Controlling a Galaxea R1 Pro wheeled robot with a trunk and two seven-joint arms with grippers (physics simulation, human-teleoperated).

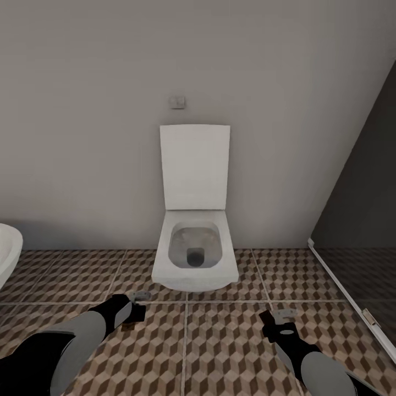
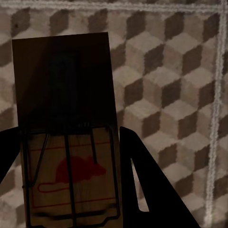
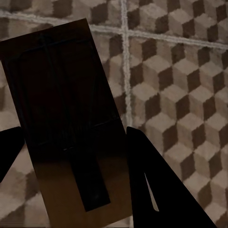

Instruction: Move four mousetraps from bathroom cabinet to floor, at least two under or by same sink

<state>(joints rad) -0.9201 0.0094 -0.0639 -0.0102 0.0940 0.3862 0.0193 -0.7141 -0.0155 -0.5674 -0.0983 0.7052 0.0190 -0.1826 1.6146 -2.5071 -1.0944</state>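
Note:
Each of my grippers holds one mousetrap above the bathroom floor (image 1: pixel 220 341). In the left wrist view a tan mousetrap (image 2: pixel 66 180) with dark wire and a red mouse mark sits between the black fingers (image 2: pixel 142 166) of my left gripper (image 2: pixel 71 142), its far half in shadow. My right gripper (image 3: pixel 76 142) is shut on a second mousetrap (image 3: pixel 61 95), which looks dark and shaded. In the head view the left gripper (image 1: pixel 136 305) and right gripper (image 1: pixel 279 319) hang low in front of the toilet. The cabinet is out of view.
A white wall-hung toilet (image 1: pixel 195 258) with its lid up stands straight ahead against the grey wall. A rounded white basin edge (image 1: pixel 6 250) shows at the far left; I cannot tell whether it is the sink. A dark glass partition (image 1: pixel 357 231) closes the right side.

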